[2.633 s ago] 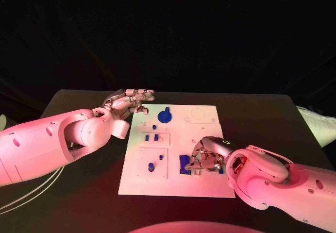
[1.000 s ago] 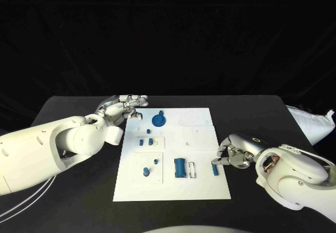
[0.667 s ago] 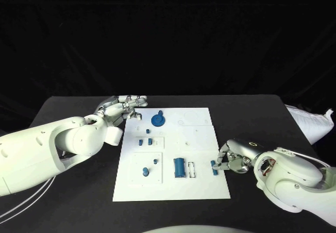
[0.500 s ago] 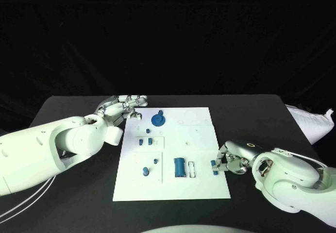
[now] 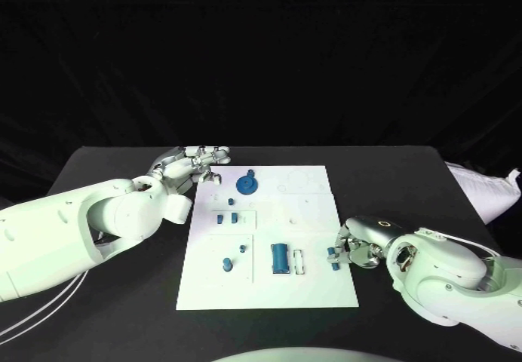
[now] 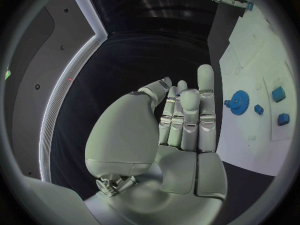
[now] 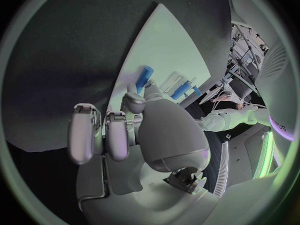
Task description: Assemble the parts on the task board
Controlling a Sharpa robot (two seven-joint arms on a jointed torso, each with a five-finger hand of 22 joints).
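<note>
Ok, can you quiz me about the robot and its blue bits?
1. True or false: the blue gear lies at the far end of the task board, near the left hand.
2. The table is: A white, B black, C blue?
3. Which hand's fingers reach the small blue part at the board's edge?

Key: 1 true; 2 B; 3 the right hand.

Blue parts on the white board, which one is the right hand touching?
The small blue piece at the task board's right edge: the right hand has its fingers on it. The blue gear and the others lie untouched.
</note>
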